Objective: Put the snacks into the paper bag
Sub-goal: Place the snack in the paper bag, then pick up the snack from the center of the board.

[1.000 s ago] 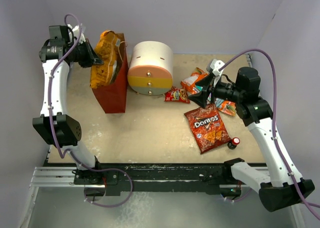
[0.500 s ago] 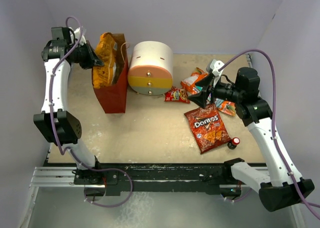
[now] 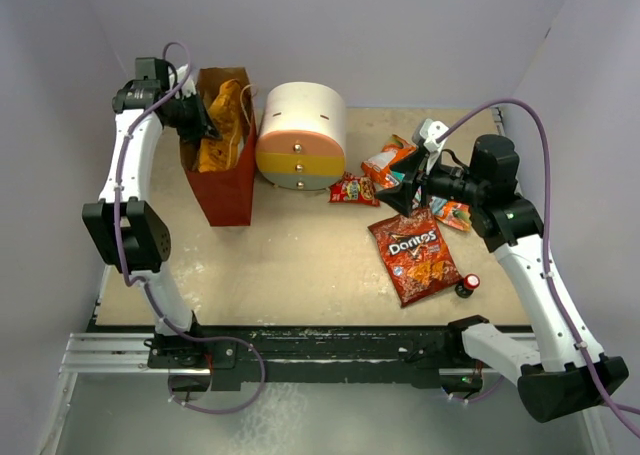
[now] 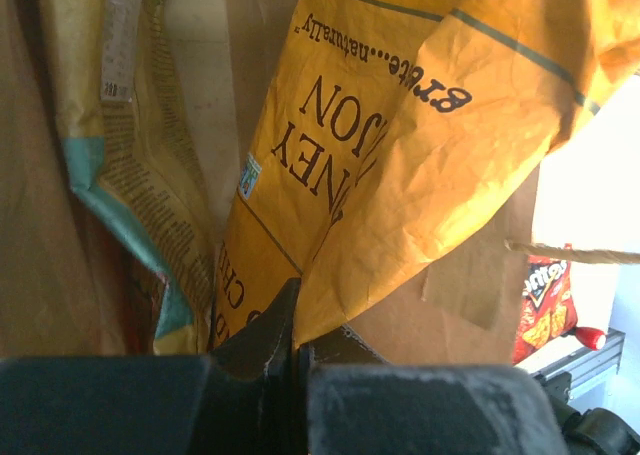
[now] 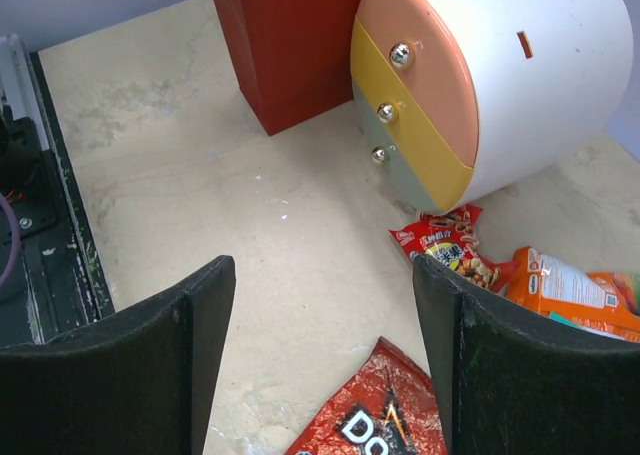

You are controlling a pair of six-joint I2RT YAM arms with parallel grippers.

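Note:
The paper bag (image 3: 228, 190), brown above and red below, stands at the back left. My left gripper (image 3: 205, 125) reaches into its mouth, shut on the corner of a large orange-yellow chip bag (image 3: 225, 125). In the left wrist view that chip bag (image 4: 400, 125) hangs from my left gripper (image 4: 295, 320), beside a tan chip bag (image 4: 120, 125) and the brown inner wall (image 4: 470, 265). The right gripper (image 3: 405, 185) hovers open and holds nothing. It sits over the table near the red Doritos bag (image 3: 415, 255), with a small red packet (image 3: 352, 189) and an orange packet (image 3: 385, 160) close by.
A round cream, orange and yellow drawer unit (image 3: 300, 135) stands right of the paper bag. A small dark bottle with a red cap (image 3: 466, 285) lies by the Doritos bag. Another small packet (image 3: 455, 213) lies under the right arm. Grey walls enclose the table.
My left gripper has swung right over the paper bag and carried the orange-yellow chip bag down into its mouth. The right arm has stayed still.

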